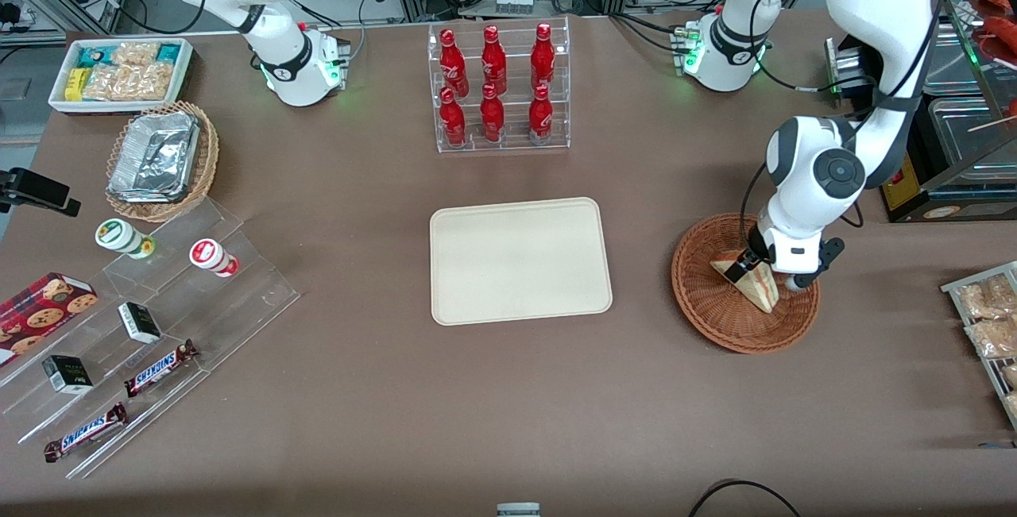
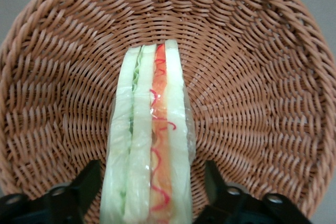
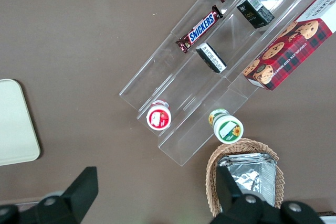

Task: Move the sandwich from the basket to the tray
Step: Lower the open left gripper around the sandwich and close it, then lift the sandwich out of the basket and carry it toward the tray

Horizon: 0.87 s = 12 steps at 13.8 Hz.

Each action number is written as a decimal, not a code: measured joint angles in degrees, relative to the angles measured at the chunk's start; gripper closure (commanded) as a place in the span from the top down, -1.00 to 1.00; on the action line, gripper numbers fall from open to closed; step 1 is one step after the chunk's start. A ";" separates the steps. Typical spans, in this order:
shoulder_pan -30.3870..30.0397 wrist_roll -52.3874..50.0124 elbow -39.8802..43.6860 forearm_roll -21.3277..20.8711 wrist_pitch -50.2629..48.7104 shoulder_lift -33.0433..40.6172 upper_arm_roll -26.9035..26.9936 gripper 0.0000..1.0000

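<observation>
The sandwich (image 1: pixel 756 284), a white bread wedge with red and green filling, stands on edge in the reddish-brown wicker basket (image 1: pixel 703 302) toward the working arm's end of the table. My left gripper (image 1: pixel 753 266) is down in the basket, open, with its black fingers (image 2: pixel 86 184) on either side of the sandwich (image 2: pixel 149 145). A small gap shows beside one finger. The basket's woven floor (image 2: pixel 252 87) fills the wrist view. The cream-beige tray (image 1: pixel 520 260) lies flat and bare at the table's middle, beside the basket.
A clear rack of red bottles (image 1: pixel 496 88) stands farther from the front camera than the tray. Tiered acrylic shelves with snacks (image 1: pixel 151 342), a tan basket of foil containers (image 1: pixel 159 160) and a white snack bin (image 1: pixel 119 72) lie toward the parked arm's end. Packets on a rack (image 1: pixel 989 318) sit near the basket.
</observation>
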<state>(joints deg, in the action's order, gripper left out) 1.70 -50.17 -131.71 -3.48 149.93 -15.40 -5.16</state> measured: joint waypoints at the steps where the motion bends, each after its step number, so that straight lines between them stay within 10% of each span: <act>1: -0.03 0.17 0.16 -0.79 0.02 -0.16 0.06 -1.00; 7: 1.01 1.20 11.66 -4.48 -23.52 6.66 -1.79 -1.00; 12: 15.27 -1.20 36.74 -4.44 -47.58 4.12 -3.33 -1.00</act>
<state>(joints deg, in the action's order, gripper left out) 16.97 -51.37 -94.96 -7.91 102.34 -11.28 -8.48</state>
